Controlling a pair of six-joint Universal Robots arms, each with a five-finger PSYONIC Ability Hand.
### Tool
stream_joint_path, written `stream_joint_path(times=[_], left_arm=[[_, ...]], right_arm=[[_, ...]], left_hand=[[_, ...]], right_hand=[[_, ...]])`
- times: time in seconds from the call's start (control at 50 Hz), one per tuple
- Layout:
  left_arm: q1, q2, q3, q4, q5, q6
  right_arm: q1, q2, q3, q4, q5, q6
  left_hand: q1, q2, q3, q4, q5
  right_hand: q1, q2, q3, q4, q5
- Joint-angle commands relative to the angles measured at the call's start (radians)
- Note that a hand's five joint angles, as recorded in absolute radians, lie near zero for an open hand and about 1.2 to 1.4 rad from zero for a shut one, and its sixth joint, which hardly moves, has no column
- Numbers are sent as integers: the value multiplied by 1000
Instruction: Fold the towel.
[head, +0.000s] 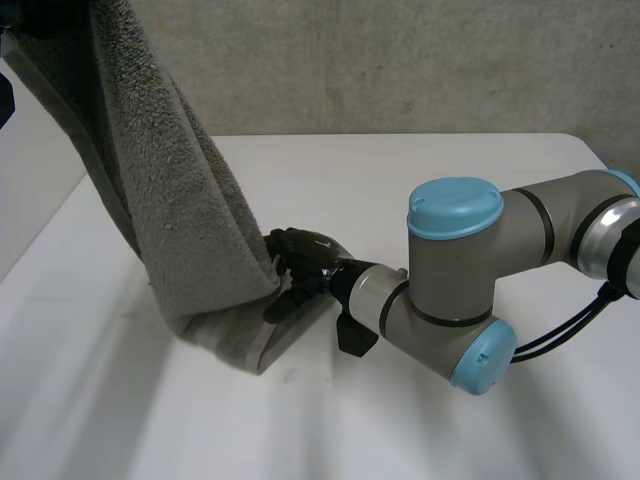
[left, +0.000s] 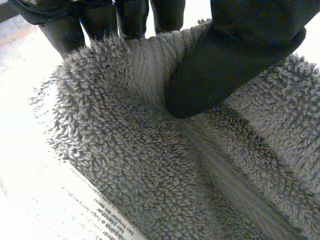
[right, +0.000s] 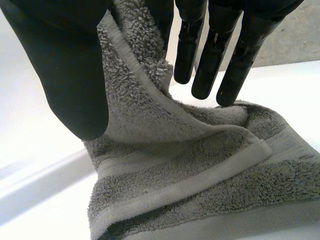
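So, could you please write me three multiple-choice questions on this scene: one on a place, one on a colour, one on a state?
1. Where does the lower end of the towel lie?
A) on the white table
B) in a basket
C) on a chair

2. What colour is the towel?
A) red
B) grey
C) yellow

3. What is the left hand doing?
A) lying open, away from the towel
B) curled on nothing
C) pinching the towel

Answers:
1 A: the towel hangs down and its lower end lies on the table by the right hand.
2 B: its pile is grey in every view.
3 C: the thumb presses the cloth against the fingers.
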Motion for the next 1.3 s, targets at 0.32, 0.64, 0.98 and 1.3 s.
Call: stream_joint_path(times=[0.32,0.64,0.98,1.3], left_arm=[[2,-4,-32,2,0,0],[0,14,-45,1,0,0],[-1,12,-49,9,1,0],[12,-7,-23,15,0,-2]], right_arm=[[-59,-171,193,-5,202,-84],[5,-84,100,-57,117,-29],[80,104,-70,-82,112,139],[50,-57,9,-54,171,53]], left_hand=[[213,178,179,179,189],[213,178,179,179,189],[213,178,179,179,189],[213,178,179,179,189]], right_hand=[[202,120,118,120,142],[149,67,65,67,90],[413,331,329,331,353],[885,803,801,803,826]])
